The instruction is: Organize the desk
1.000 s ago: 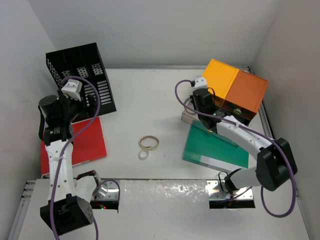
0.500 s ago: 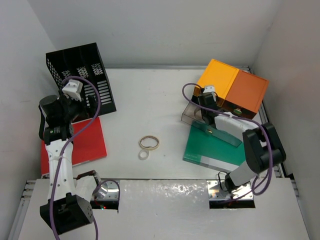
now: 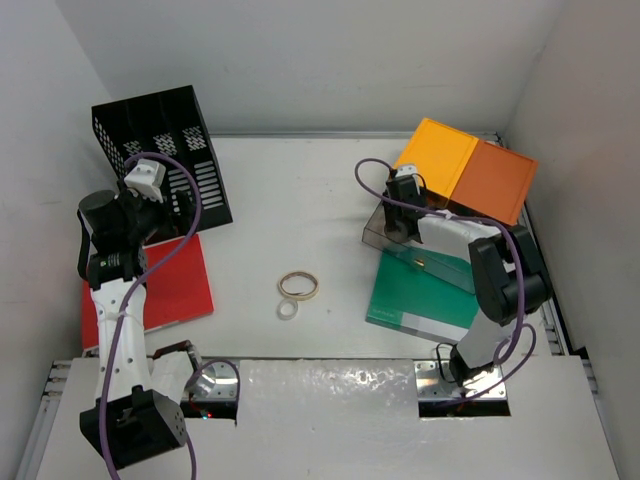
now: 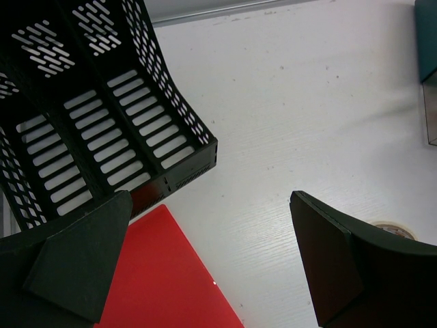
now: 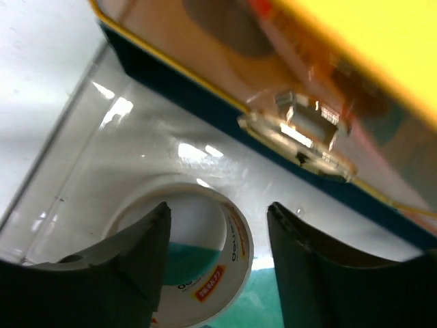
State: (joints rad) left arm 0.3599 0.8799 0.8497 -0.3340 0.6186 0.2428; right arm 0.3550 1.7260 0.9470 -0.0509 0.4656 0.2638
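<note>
The right gripper (image 5: 217, 239) is hovering, jaws spread, over a tape roll (image 5: 205, 277) lying in the clear drawer (image 3: 375, 233). The left gripper (image 4: 208, 263) is idling, jaws spread and empty. Two rings (image 3: 298, 285) are awaiting sorting on the desk (image 3: 300, 190).

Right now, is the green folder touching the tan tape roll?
Apart. The top external view shows bare desk between the tan tape roll and the green folder.

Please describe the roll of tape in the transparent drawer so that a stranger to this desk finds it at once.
Find the orange-topped drawer unit at the far right corner of the desk. Its clear drawer is pulled out, and the roll lies flat in it, below the right gripper. Unlike the two rings on the open desk, it is white with a red label inside its core.
</note>
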